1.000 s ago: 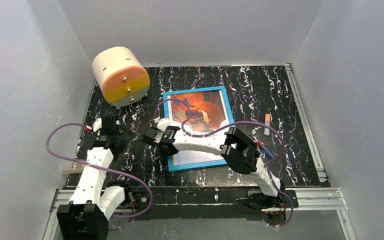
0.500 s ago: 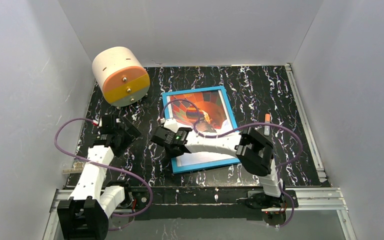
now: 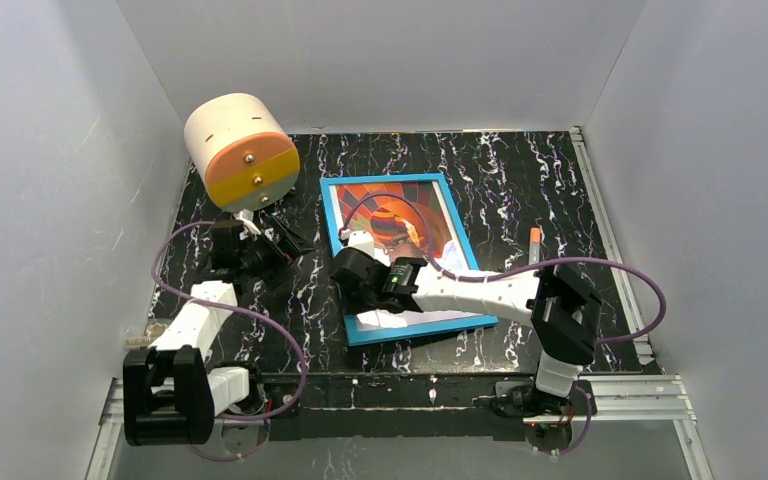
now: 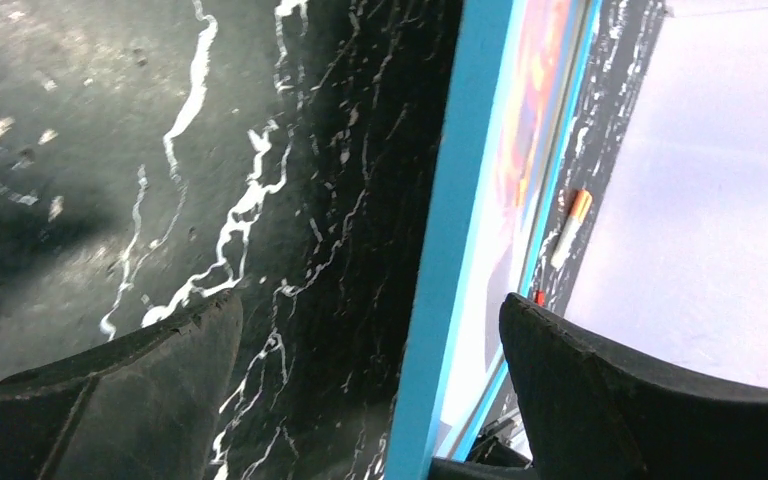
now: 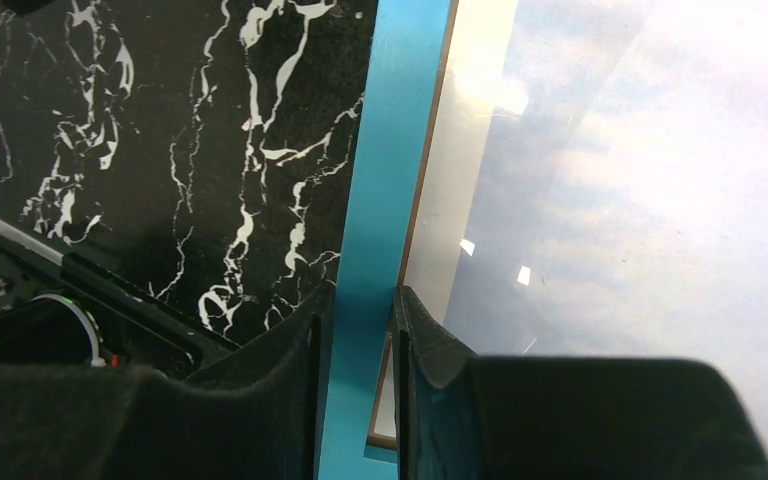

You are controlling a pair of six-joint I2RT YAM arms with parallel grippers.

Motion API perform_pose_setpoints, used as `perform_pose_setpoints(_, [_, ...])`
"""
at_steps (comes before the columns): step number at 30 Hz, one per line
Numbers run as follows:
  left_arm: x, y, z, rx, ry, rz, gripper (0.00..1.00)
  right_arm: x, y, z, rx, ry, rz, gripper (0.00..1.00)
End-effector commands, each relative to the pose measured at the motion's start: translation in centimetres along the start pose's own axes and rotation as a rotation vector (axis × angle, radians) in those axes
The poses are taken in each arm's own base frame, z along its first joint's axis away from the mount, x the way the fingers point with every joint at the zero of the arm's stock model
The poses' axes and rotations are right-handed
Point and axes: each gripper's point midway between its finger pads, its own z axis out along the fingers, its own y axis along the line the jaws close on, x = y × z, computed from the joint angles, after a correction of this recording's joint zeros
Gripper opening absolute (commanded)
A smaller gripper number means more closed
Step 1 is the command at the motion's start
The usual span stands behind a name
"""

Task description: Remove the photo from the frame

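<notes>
The blue frame [image 3: 430, 332] is face up, its front end held up off the black marbled table, with the balloon photo [image 3: 430, 205] inside it. My right gripper [image 3: 340, 265] is shut on the frame's left rail near its front corner. In the right wrist view, the rail [image 5: 390, 150] runs between the two fingers of the gripper [image 5: 360, 305], and the photo's sky and clouds [image 5: 610, 200] lie to the right. My left gripper [image 3: 295, 243] stands open just left of the frame. In its wrist view, the left gripper [image 4: 370, 298] has the blue rail [image 4: 450, 250] between its wide fingers, with a strip of photo [image 4: 525, 150] beyond.
A white cylinder with an orange and yellow face [image 3: 240, 150] lies at the back left, close behind the left gripper. A small orange and white pen [image 3: 534, 248] rests right of the frame. White walls enclose the table on three sides.
The right arm's elbow swung right while its gripper stayed on the rail, and the frame turned slightly. The left gripper moved back and right, up to the frame's left side.
</notes>
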Motion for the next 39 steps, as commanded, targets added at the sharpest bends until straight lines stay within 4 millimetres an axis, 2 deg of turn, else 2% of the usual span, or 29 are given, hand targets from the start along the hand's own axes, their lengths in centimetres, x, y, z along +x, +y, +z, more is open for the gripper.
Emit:
perform_pose_setpoints(1, [0.6, -4.0, 1.2, 0.199, 0.044, 0.076, 0.98, -3.4, 4.5, -2.6, -0.191, -0.105, 0.037, 0.06])
perform_pose_setpoints(3, [0.9, -3.5, 2.2, 0.192, 0.066, 0.090, 0.98, -3.9, 4.6, -2.9, -0.192, -0.120, 0.032, 0.06])
perform_pose_setpoints(7, [0.8, -5.7, 3.3, 0.291, 0.083, 0.088, 0.96, -4.2, 4.8, -3.3, -0.205, -0.133, 0.025, 0.06])
perform_pose_setpoints(9, [1.7, -5.6, 4.4, 0.278, 0.103, 0.124, 0.95, -4.2, 5.0, -3.5, -0.221, -0.131, 0.023, 0.06])
perform_pose_setpoints(13, [3.4, -5.3, 5.6, 0.300, 0.144, 0.118, 0.84, -4.1, 5.3, -3.9, -0.245, -0.130, 0.020, 0.06])
perform_pose_setpoints(24, [3.2, -6.9, 5.5, 0.374, 0.128, 0.100, 0.57, -3.5, 5.2, -3.9, -0.260, -0.113, 0.017, 0.07])
perform_pose_setpoints(34, [3.3, -7.1, 5.3, 0.384, 0.131, 0.095, 0.38, -3.4, 5.5, -3.9, -0.276, -0.107, 0.008, 0.09])
perform_pose_setpoints(39, [3.4, -7.1, 5.3, 0.385, 0.138, 0.093, 0.24, -3.3, 5.6, -3.9, -0.279, -0.103, 0.004, 0.11])
